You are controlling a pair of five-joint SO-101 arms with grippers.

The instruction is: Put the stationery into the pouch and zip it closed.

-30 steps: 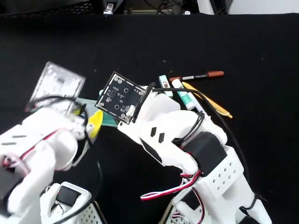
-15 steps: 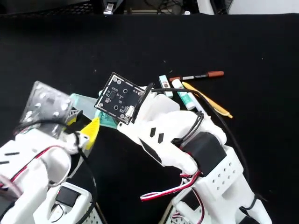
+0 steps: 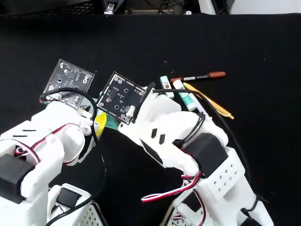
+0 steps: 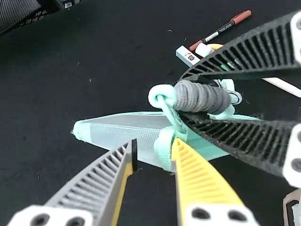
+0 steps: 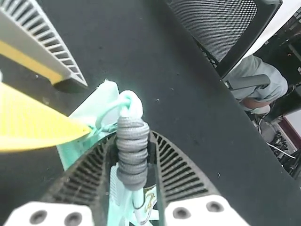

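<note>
The right gripper (image 5: 132, 137) is clamped on the grey coiled cord (image 5: 132, 159) of the mint pouch (image 4: 120, 132), while the left gripper (image 4: 154, 149) stands with fingers apart astride the pouch's edge.

Pouch (image 4: 117, 132): mint-green trim, pale grey see-through panel with fine ribbed lines.
Zip pull (image 4: 200, 96): dark grey coiled cord, mint loop at end.
Left gripper (image 4: 153, 153): one finger yellow, other grey with yellow inner strip; both ribbed.
Right gripper (image 5: 133, 140): black, slatted pattern.
Table (image 3: 244, 42): plain black cloth.
Marker (image 3: 202, 76): white-and-black barrel, rust-red cap.
Pen (image 3: 209, 101): yellow.
Glue stick (image 3: 184, 96): white and teal.
Arms (image 3: 164, 127): white shells, black motors, red-and-white wires.
</note>
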